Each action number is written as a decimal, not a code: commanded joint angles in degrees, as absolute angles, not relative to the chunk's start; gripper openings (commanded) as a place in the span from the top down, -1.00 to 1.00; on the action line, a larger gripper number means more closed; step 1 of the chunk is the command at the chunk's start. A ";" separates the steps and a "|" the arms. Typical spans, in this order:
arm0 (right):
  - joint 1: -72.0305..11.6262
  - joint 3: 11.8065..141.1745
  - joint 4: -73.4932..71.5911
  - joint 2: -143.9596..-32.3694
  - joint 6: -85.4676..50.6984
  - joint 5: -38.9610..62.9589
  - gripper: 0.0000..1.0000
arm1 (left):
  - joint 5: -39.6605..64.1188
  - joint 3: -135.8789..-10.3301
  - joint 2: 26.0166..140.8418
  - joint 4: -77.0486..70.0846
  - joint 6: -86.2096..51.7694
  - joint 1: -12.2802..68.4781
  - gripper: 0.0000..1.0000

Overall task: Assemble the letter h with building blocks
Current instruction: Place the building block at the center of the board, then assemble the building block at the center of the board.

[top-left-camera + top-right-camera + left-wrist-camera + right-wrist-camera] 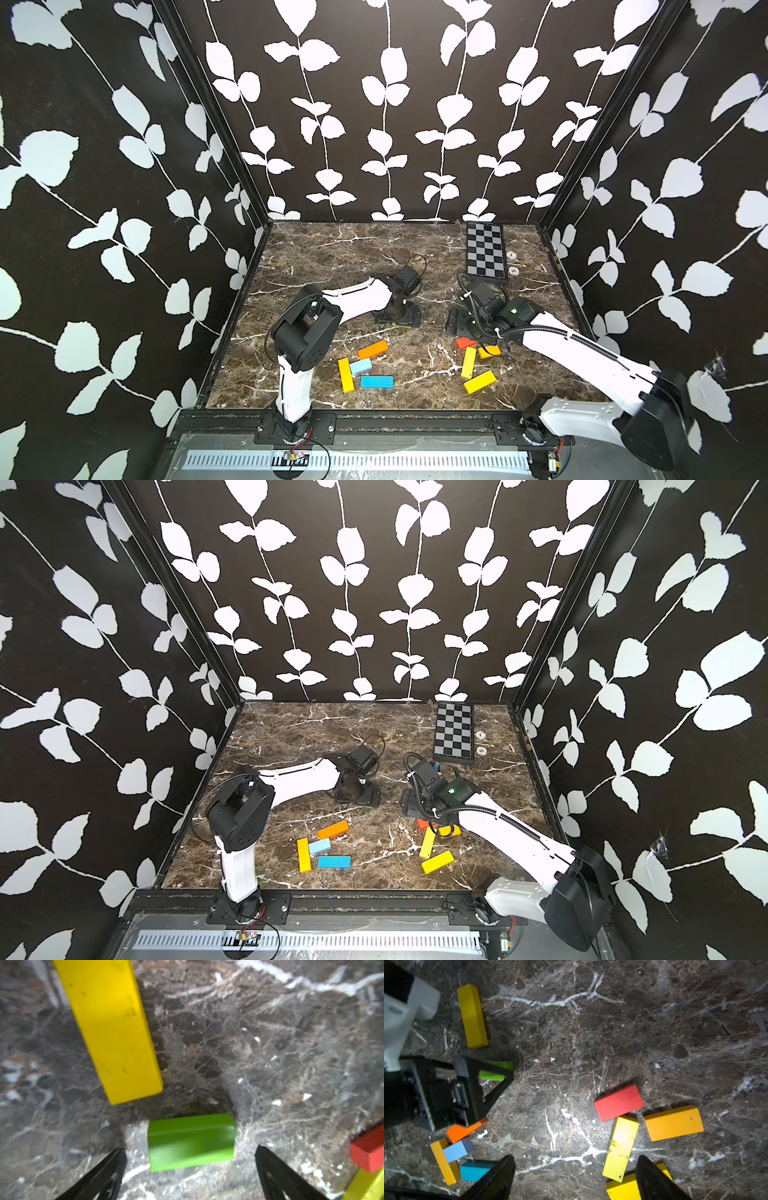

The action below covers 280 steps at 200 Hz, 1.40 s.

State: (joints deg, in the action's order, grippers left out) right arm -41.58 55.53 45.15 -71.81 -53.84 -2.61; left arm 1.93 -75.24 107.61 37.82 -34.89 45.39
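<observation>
The left gripper (190, 1149) hangs released, jaws either side of the short green block (191, 1142), clear of it, mid worktop (270, 1043); the right gripper (575, 1157) is spread, empty. It looks light, stiff, glossy (probably slippery): pinch squarely across its middle.

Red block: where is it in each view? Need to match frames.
Both top views: red block right of picture centre, mid-depth.
Left wrist: at the picture's right edge, cut off.
Right wrist: right of picture centre, fully visible.
Shared landmark: the long yellow block with one end up against it.
</observation>
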 commanded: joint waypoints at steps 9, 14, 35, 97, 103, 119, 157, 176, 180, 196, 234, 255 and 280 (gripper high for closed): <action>-42.82 60.14 46.23 -77.12 -57.44 -4.80 -0.95 | -7.62 -76.23 92.25 45.94 -33.47 45.79 -0.98; -43.42 61.53 46.58 -78.88 -57.84 -5.28 -0.99 | -10.29 -75.92 89.63 46.93 -33.25 45.85 -0.98; -46.27 69.28 49.92 -87.96 -58.97 -7.88 -0.99 | -20.61 -73.49 79.57 49.16 -32.07 45.20 -0.98; -51.02 89.09 50.99 -111.17 -58.88 -6.59 -0.95 | -15.06 -60.47 62.34 42.78 -26.86 34.37 -0.88; -51.01 90.69 52.12 -112.89 -58.64 -6.76 -0.94 | -14.70 -60.37 62.10 42.72 -26.49 34.35 -0.86; -51.02 91.95 50.98 -116.03 -58.08 -5.08 -0.90 | -12.43 -59.36 61.10 41.12 -24.56 34.27 -0.79; -51.02 93.43 49.45 -120.10 -55.93 -2.24 -0.85 | -12.85 -55.26 56.98 38.18 -25.14 34.19 -0.89; -51.04 93.68 49.67 -121.71 -55.29 -1.67 -0.84 | -12.26 -54.76 57.06 38.62 -27.28 33.71 -0.94; -51.06 93.88 49.66 -122.09 -54.99 -1.53 -0.83 | -11.81 -54.90 57.32 38.86 -27.73 33.60 -0.94; -50.99 94.39 49.11 -123.13 -53.69 -0.91 -0.81 | -10.46 -55.84 58.65 40.07 -28.42 33.14 -0.95; -51.06 95.52 49.27 -124.27 -53.25 -0.23 -0.77 | -7.40 -56.62 58.92 39.52 -29.17 32.92 -0.91; -51.04 95.21 49.18 -124.37 -54.98 -0.77 -0.77 | -7.63 -56.60 59.07 39.54 -29.00 32.89 -0.91; -50.99 95.94 49.66 -125.23 -56.18 -2.06 -0.73 | -7.57 -56.04 59.91 39.67 -28.66 32.86 -0.88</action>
State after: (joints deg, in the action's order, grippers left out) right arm -51.00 94.19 47.88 -123.57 -53.93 -0.43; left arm -8.29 -55.37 59.72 40.07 -28.71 33.21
